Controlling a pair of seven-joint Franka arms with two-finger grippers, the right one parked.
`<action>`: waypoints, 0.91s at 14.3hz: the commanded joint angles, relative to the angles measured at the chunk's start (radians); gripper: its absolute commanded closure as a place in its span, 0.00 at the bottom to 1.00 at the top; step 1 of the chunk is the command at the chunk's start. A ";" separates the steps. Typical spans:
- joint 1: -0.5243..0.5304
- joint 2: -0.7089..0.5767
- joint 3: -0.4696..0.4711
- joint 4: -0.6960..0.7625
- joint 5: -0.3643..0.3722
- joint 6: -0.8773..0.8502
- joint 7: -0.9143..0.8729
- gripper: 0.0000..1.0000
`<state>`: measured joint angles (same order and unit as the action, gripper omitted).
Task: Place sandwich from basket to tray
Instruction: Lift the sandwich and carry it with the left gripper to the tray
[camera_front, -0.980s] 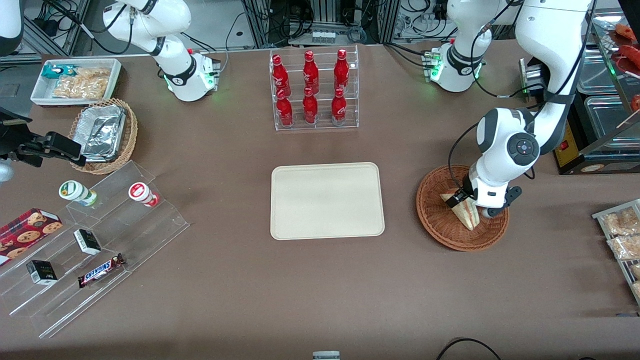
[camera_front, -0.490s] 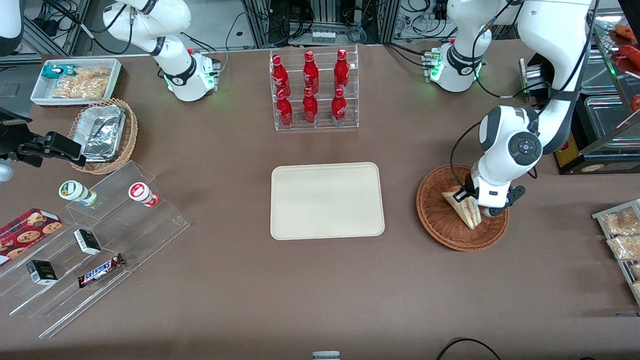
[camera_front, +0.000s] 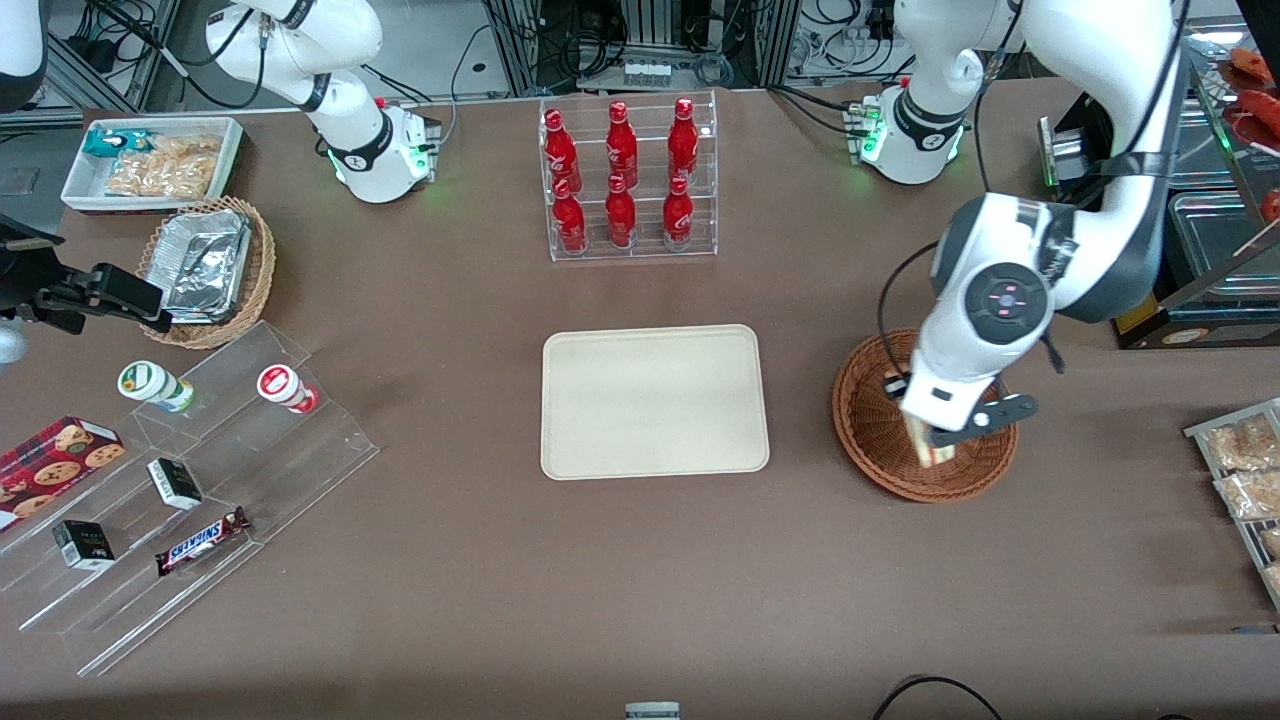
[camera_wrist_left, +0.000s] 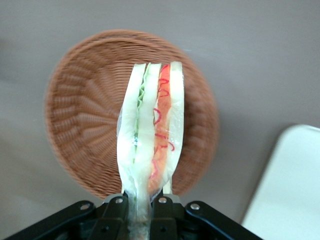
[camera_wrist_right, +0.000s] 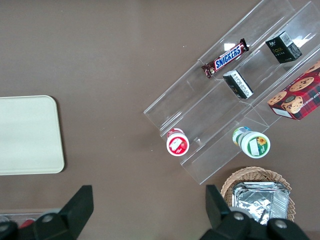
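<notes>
The gripper (camera_wrist_left: 142, 202) hangs above the basket (camera_front: 868, 440), its jaws clenched on one end of the sandwich (camera_wrist_left: 150, 130). In the wrist view the wedge stands out from the jaws with the basket's weave well apart beneath it, so it looks lifted clear, though the front view hides most of it under the arm and shows only a pale sliver (camera_front: 920, 445).

The basket sits toward the working arm's end of the worktop, about midway between its two long edges. The tray (camera_front: 655, 400) lies bare at the worktop's middle, well apart from the basket.

The sandwich should be light and soft: pale bread with red and green filling, seemingly in thin clear wrap. Squeezing hard would crush the slices, and wrap may be slippery. The hold across the flat bread faces suits it, since that presses the layers together. Held at one end, the free end may sag or swing during the carry.
</notes>
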<state>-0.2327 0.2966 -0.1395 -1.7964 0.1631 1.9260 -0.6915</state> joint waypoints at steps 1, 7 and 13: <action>-0.078 0.143 -0.012 0.158 -0.034 -0.024 0.010 1.00; -0.183 0.358 -0.161 0.405 -0.120 -0.021 -0.133 1.00; -0.310 0.518 -0.160 0.563 -0.086 -0.012 -0.212 1.00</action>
<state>-0.4996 0.7476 -0.3070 -1.3192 0.0541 1.9298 -0.8651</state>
